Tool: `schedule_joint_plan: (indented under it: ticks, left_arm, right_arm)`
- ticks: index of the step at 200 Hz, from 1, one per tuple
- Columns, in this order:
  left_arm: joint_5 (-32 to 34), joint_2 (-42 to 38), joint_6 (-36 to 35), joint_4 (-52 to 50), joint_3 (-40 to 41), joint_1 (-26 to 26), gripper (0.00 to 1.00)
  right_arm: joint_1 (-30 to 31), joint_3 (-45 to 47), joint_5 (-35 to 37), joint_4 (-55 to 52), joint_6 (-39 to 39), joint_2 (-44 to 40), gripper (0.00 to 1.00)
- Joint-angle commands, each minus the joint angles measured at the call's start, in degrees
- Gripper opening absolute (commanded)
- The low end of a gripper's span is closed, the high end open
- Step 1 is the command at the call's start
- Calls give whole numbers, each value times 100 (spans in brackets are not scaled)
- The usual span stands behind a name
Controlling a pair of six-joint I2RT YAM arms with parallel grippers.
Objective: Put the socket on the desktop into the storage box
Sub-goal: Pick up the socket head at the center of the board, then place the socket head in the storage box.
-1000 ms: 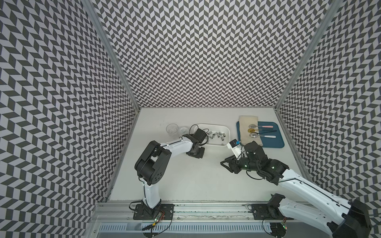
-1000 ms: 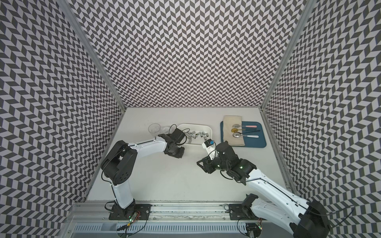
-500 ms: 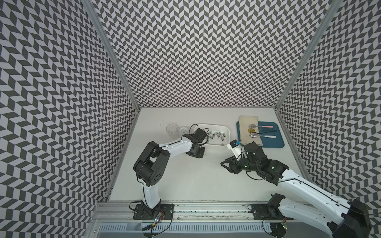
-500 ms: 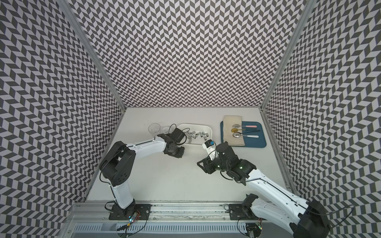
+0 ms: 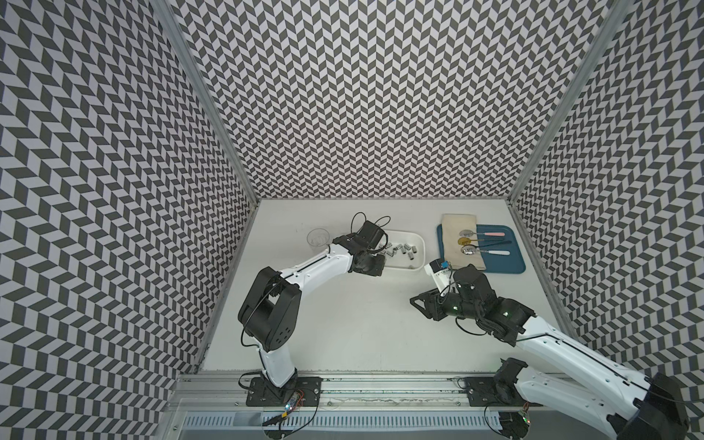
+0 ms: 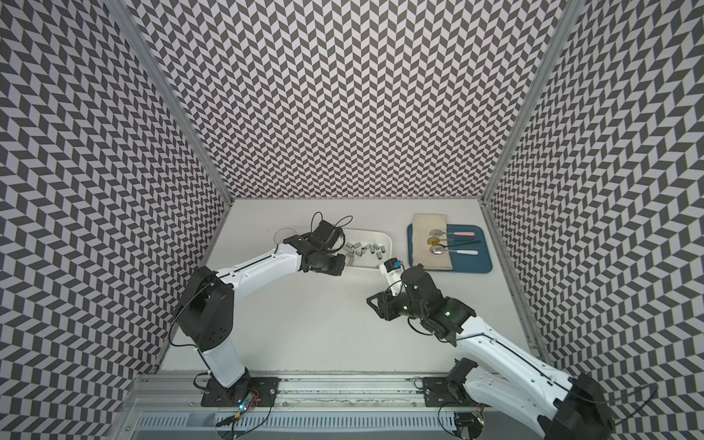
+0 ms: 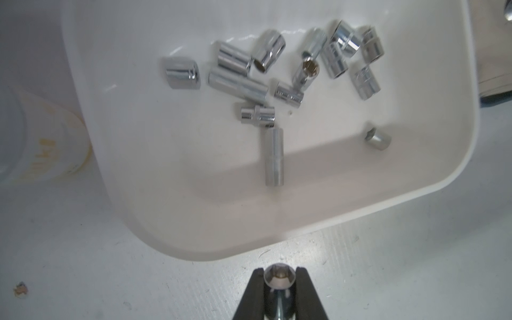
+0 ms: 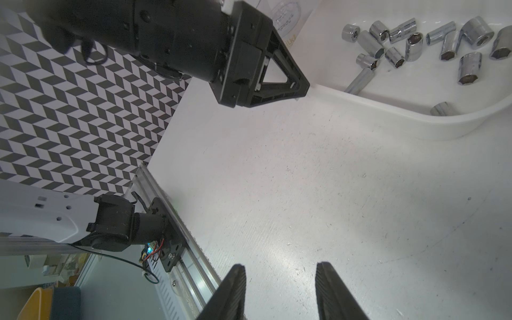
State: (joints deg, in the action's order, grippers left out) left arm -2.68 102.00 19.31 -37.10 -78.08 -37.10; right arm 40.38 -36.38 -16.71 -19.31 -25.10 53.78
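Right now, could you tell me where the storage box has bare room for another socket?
The storage box floor is bare at its end beside the clear cup, and between the stray long socket and the lone small socket. The socket cluster crowds the middle.

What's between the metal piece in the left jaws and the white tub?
Only bare desktop; the left wrist view shows the socket just outside the storage box rim.

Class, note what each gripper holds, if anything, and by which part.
Left gripper pinches a chrome socket across its round sides, near one end. Right gripper holds nothing.
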Motion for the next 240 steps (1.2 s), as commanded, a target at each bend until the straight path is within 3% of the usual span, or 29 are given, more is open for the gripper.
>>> schedule_joint_plan:
  ticks: [1,151,240]
  left_arm:
    - [-116,110,56,-134,-422,-30,6]
    - [138,2471,90,-665,-3443,294,6]
    - [215,3150,108,-659,-3925,502,8]
  right_arm:
    - [7,110,225,330,-206,-165,45]
    - [-10,424,471,333,-634,-632,45]
    - [-13,417,572,195,-649,-714,45]
